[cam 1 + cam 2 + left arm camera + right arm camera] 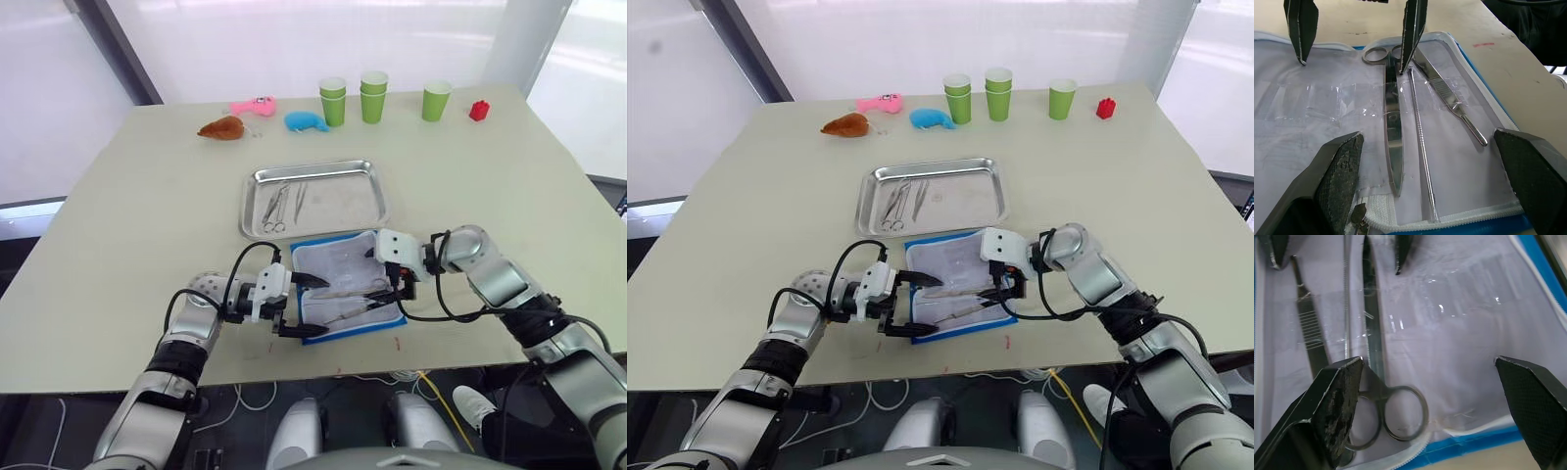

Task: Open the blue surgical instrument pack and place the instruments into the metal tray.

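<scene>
The left gripper [302, 305] gapes over the pack [345, 294], unfolded at the table's [118, 225] near edge beside the tray [315, 198]. The scissors [1391, 147], thin, stiff and slippery, look best pinched by the rings. The right gripper [397, 284] gapes there.

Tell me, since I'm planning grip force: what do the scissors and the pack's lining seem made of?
The silver ring-handled scissors look like polished steel: bright, mirror-like reflections. The whitish pack lining seems soft fabric, wrinkled and matte, under a clear plastic sleeve, probably thin film, judging by its glossy creases.
</scene>
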Available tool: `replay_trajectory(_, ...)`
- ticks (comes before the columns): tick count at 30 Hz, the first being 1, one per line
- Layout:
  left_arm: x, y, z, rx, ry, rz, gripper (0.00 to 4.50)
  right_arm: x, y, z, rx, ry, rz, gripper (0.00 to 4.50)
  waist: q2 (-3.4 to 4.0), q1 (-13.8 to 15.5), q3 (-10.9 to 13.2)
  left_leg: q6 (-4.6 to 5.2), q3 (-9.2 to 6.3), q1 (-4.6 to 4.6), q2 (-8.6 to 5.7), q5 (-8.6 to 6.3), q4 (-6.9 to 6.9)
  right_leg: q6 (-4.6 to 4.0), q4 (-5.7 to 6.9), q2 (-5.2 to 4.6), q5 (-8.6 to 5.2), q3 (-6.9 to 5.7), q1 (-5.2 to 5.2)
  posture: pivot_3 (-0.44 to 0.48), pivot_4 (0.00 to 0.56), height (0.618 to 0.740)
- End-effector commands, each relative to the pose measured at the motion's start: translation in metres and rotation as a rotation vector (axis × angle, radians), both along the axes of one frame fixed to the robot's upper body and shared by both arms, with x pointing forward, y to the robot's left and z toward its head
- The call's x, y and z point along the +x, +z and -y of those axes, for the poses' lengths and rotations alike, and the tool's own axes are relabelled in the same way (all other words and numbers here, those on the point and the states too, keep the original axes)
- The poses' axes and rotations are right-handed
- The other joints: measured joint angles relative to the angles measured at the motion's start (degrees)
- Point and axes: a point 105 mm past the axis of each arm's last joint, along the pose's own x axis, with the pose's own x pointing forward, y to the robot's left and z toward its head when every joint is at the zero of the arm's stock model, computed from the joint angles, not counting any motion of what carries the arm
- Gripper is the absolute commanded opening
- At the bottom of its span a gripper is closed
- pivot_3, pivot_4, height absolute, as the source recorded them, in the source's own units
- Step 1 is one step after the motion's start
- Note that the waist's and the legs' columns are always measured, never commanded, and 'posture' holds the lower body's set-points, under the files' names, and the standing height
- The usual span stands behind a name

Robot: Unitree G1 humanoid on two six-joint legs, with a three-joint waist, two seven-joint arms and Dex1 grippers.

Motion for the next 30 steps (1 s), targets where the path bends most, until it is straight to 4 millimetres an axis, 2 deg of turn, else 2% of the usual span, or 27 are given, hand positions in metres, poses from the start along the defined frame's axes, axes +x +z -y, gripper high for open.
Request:
replay_trajectory(1,-0.021,-0.045,-0.017,0.144,0.035,-0.180,4.50,-0.011,-0.018,0.003,-0.073,0.037,-0.088,3.37,0.00,0.0,0.0,0.00,-0.01,0.00,0.00,0.00,0.00,0.00,0.00,0.01,0.00,0.00,0.00,0.000,0.150,0.740)
replay_trajectory(5,-0.017,-0.042,-0.016,0.132,0.049,-0.172,4.50,-0.012,-0.024,0.010,-0.097,0.019,-0.118,1.66,-0.04,0.0,-0.1,0.00,-0.01,0.02,0.01,0.00,-0.02,-0.01,0.00,0.02,0.00,0.00,0.00,0.000,0.150,0.740)
replay_trajectory(6,-0.017,-0.041,-0.016,0.130,0.051,-0.170,4.50,-0.011,-0.025,0.010,-0.096,0.014,-0.118,1.45,-0.04,0.0,-0.1,0.00,0.00,0.02,0.01,0.00,-0.02,-0.01,0.00,0.02,0.00,0.00,0.00,0.000,0.150,0.740)
replay_trajectory(9,-0.016,-0.040,-0.016,0.131,0.053,-0.168,4.50,-0.011,-0.026,0.010,-0.096,0.012,-0.118,0.09,-0.08,0.0,-0.1,0.00,-0.01,0.03,0.02,0.00,-0.03,-0.01,0.00,0.02,0.00,0.00,0.00,0.000,0.150,0.740)
replay_trajectory(13,-0.017,-0.040,-0.019,0.135,0.057,-0.170,4.50,-0.009,-0.021,0.004,-0.072,0.016,-0.111,0.03,-0.21,-0.1,-0.2,0.00,0.00,0.07,0.02,0.00,-0.10,-0.02,-0.01,0.03,-0.01,0.00,0.00,0.000,0.150,0.740)
replay_trajectory(16,-0.017,-0.040,-0.020,0.136,0.062,-0.171,4.50,-0.006,-0.010,-0.008,-0.036,-0.001,-0.084,0.03,-0.34,-0.2,-0.3,0.00,-0.01,0.10,0.03,0.00,-0.18,-0.02,-0.02,0.04,-0.01,0.00,0.00,0.000,0.150,0.740)
replay_trajectory(20,-0.017,-0.039,-0.021,0.137,0.064,-0.172,4.50,-0.012,-0.003,-0.014,-0.070,0.035,-0.055,0.03,-0.34,-0.2,-0.3,0.00,-0.02,0.12,0.07,0.00,-0.20,-0.08,0.00,0.09,-0.04,0.00,-0.02,0.000,0.150,0.740)
replay_trajectory(25,-0.017,-0.038,-0.019,0.136,0.060,-0.168,4.50,-0.018,0.016,-0.027,-0.085,0.062,-0.016,0.03,-0.39,-0.2,-0.2,0.00,-0.05,0.09,0.09,0.00,-0.22,-0.08,-0.01,0.10,-0.04,-0.02,-0.06,0.000,0.150,0.740)
replay_trajectory(30,-0.018,-0.039,-0.017,0.136,0.055,-0.170,4.50,-0.020,0.027,-0.032,-0.113,0.079,0.025,0.03,-0.43,-0.2,-0.1,0.00,-0.04,-0.03,0.08,0.00,-0.22,-0.06,-0.02,0.09,-0.03,-0.01,-0.20,0.000,0.150,0.740)
